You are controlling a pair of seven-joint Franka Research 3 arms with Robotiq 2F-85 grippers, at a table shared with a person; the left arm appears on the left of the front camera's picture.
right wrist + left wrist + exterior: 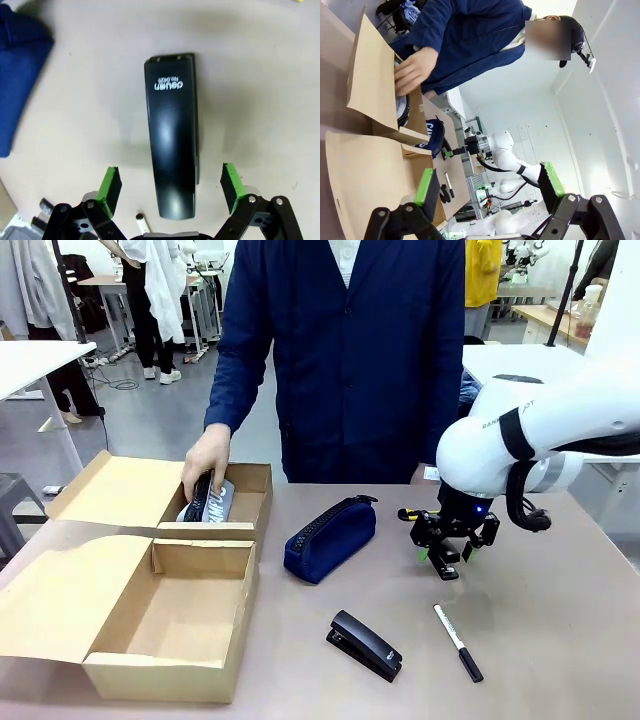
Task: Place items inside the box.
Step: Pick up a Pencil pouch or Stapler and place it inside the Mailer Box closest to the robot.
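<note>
- Right fingers [446, 554]: spread wide and empty, hanging above the surface [560, 610], right of the case [330, 538].
- Stapler [172, 135]: lies flat to the right of the case, apart from it. In the right wrist view it runs lengthwise between the two pads, about centred, with bare surface along both long sides.
- Step in hand, as judged: descent onto the stapler. The pads should meet its long flanks near mid-length. A grip near either end would likely let it swing.
- Marker [458, 642]: on the robot's side of the case and to its right, near the stapler. A straight descent keeps the fingers off it.
- Box [165, 675]: left of the case and nearer the robot, with the flap folded out and the floor bare. It is the likely place to set the stapler down.
- Far box [250, 502]: left of the case. A person's hand [207, 462] rests in it on a dark item, so the carry should pass wide of it.
- Left fingers [489, 184]: spread and empty.
</note>
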